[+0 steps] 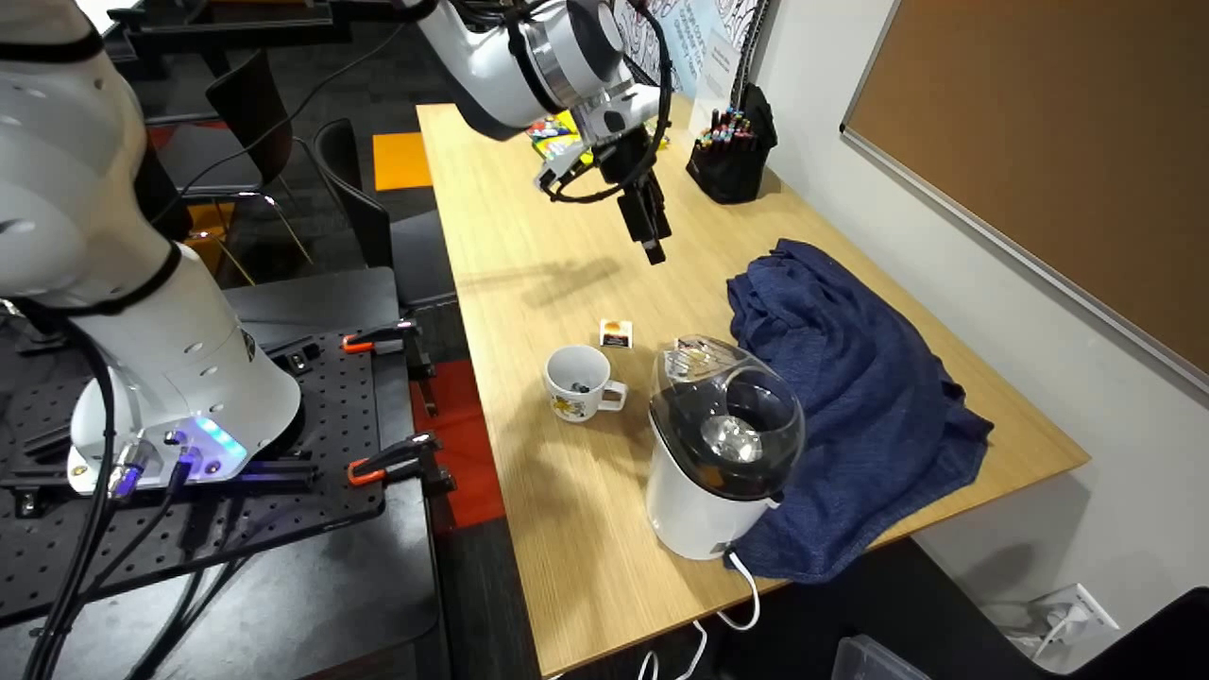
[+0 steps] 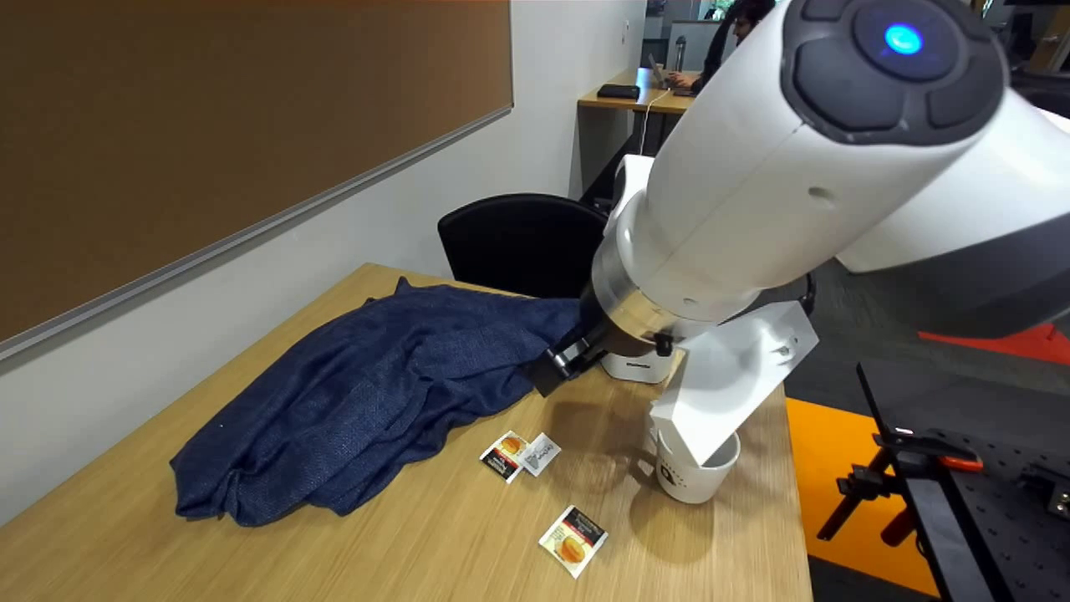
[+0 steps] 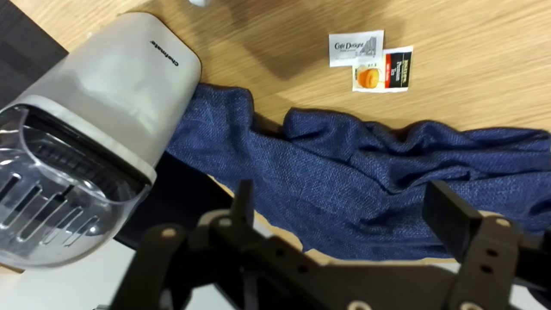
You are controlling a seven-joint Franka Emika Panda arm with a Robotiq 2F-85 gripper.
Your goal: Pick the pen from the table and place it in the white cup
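Observation:
The white cup (image 1: 569, 401) stands upright on the light wood table (image 1: 501, 217), handle to the side. In an exterior view a small dark thing lies at the bottom of the cup; I cannot tell whether it is the pen. The cup also shows in an exterior view (image 2: 687, 483), partly behind the white wrist bracket. No pen shows on the visible table top. My gripper (image 1: 654, 253) is in the air above the table, away from the cup. In the wrist view the gripper (image 3: 340, 189) is open, its fingers wide apart with nothing between them, over dark blue cloth.
A popcorn maker (image 1: 694, 515) with white base and clear top stands beside the cup. The crumpled blue cloth (image 1: 841, 406) lies along the wall side. Tea sachets (image 2: 573, 539) lie near the cup. A black marker holder (image 1: 727, 175) and colourful packets (image 1: 557, 144) stand farther along.

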